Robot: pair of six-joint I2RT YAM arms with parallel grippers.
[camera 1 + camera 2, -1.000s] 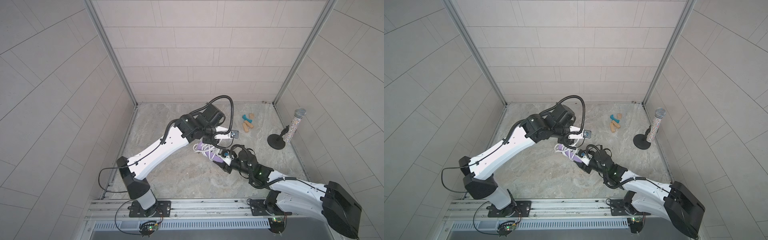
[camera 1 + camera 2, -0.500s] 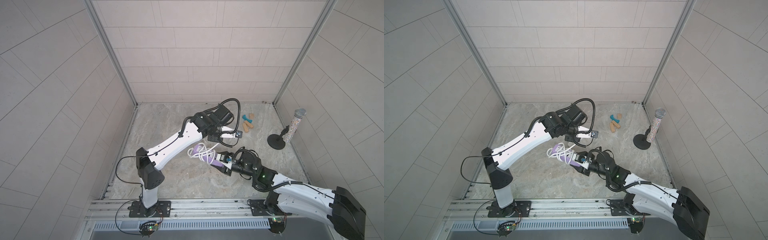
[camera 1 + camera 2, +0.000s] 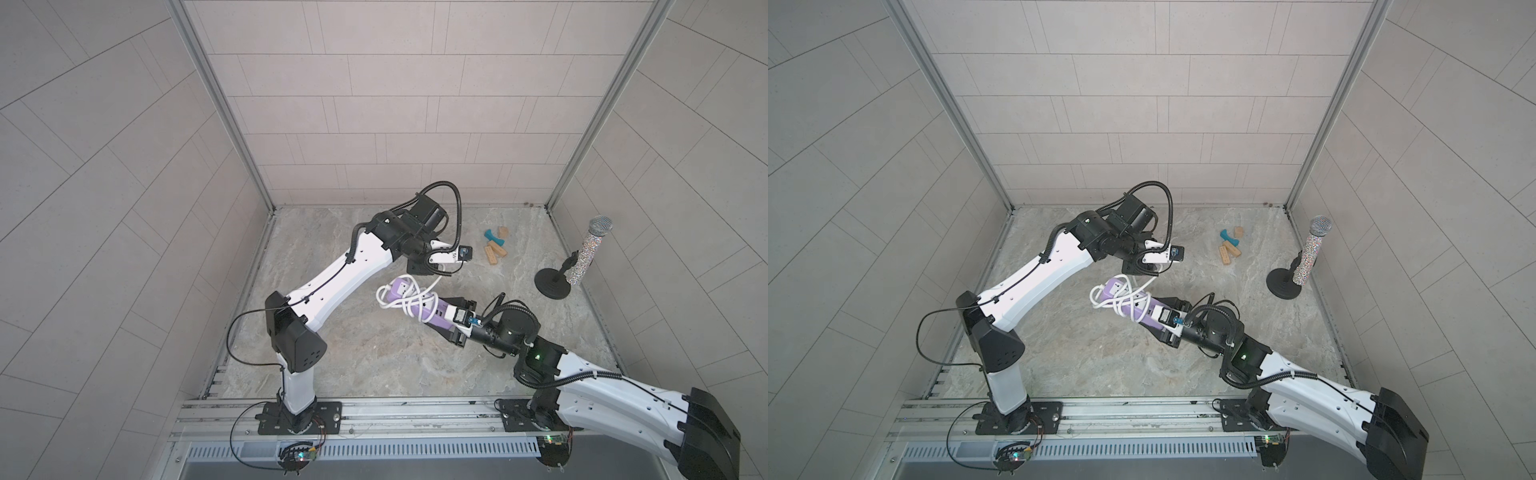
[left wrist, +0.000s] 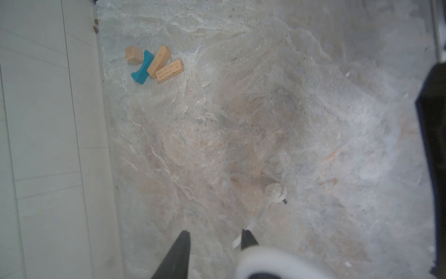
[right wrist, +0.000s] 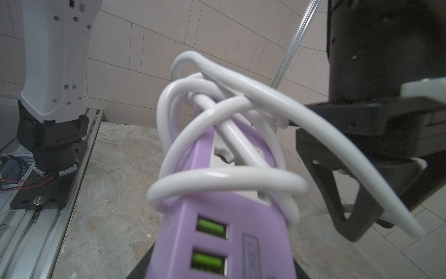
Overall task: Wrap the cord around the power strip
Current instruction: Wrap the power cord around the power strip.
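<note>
Strip (image 3: 401, 286) clamped by one end in the right gripper (image 3: 442, 315), held up off the table (image 3: 374, 365), with cord (image 5: 224, 178) looped round the middle in several loose, crossing turns. Left gripper (image 4: 215, 232) hanging open near the strip's free end, pinching nothing, cord tail brushing one finger, plug (image 4: 275, 193) just past the tips.

Guessing a regrab for the last turn. Better to pinch close to the plug, pull snug, lay flat beside the other loops, and keep the strip level to stop the turns sliding off.

Marbled stone-look table, pale tiled walls on three sides. Blocks (image 3: 494, 251) and a mic (image 3: 590, 253) well apart from all that.
</note>
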